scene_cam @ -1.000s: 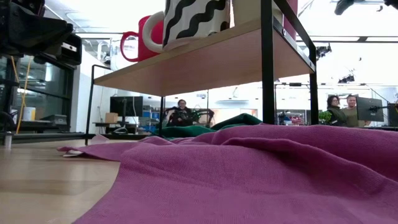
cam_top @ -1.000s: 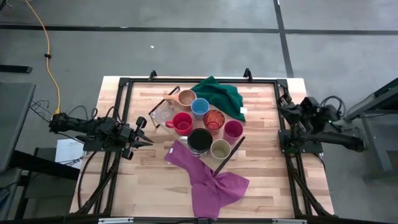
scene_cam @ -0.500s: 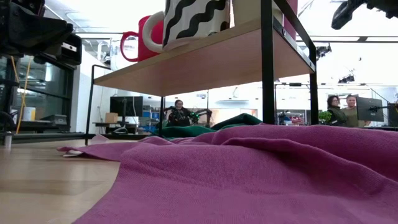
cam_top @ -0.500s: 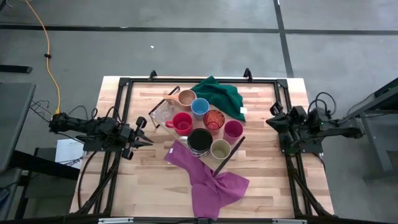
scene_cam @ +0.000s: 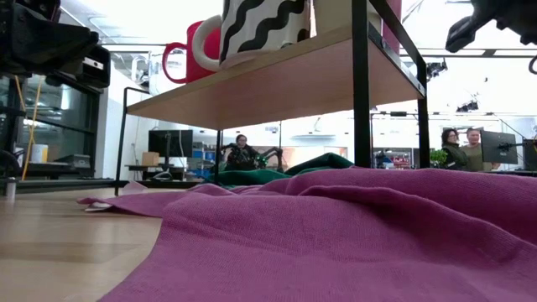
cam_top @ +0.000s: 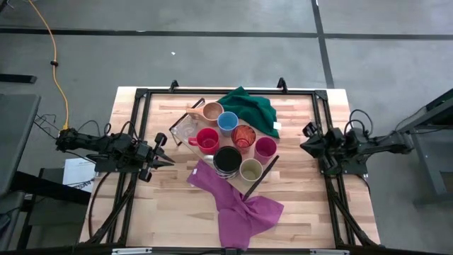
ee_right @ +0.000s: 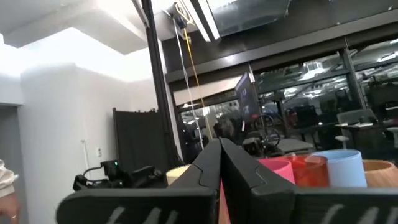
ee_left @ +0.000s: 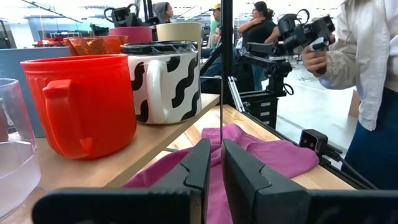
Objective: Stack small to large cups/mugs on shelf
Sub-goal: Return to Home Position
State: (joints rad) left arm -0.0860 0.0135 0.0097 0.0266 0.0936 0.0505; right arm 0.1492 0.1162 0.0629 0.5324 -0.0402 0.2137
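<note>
The shelf (cam_top: pixel 200 122) stands slantwise at mid-table on its black frame ends. On its board stand the cups: tan (cam_top: pixel 212 110), blue (cam_top: pixel 227 122), clear glass (cam_top: pixel 182 128), red (cam_top: pixel 207 139), orange (cam_top: pixel 243 135), magenta (cam_top: pixel 265 147), white with black waves (cam_top: pixel 227 160), olive-beige (cam_top: pixel 251 169). My left gripper (cam_top: pixel 168 161) waits left of the shelf, pointing level at it, with only a narrow slit between its fingers (ee_left: pixel 216 163) and nothing in it. My right gripper (cam_top: pixel 304 146) hangs right of the shelf, shut (ee_right: pixel 219 149) and empty, tipped upward.
A purple cloth (cam_top: pixel 237 205) lies under the shelf's near end and spreads toward the near edge. A green cloth (cam_top: pixel 249 110) lies heaped behind the shelf. A person (ee_left: pixel 373 68) stands beyond the table's right side, and other people sit in the room (scene_cam: pixel 457 147).
My right gripper, still shut, has swung from the far right toward the near edge and sunk. It has turned only a little and still points toward the shelf. The cups, the shelf and both cloths have stayed where they were.
</note>
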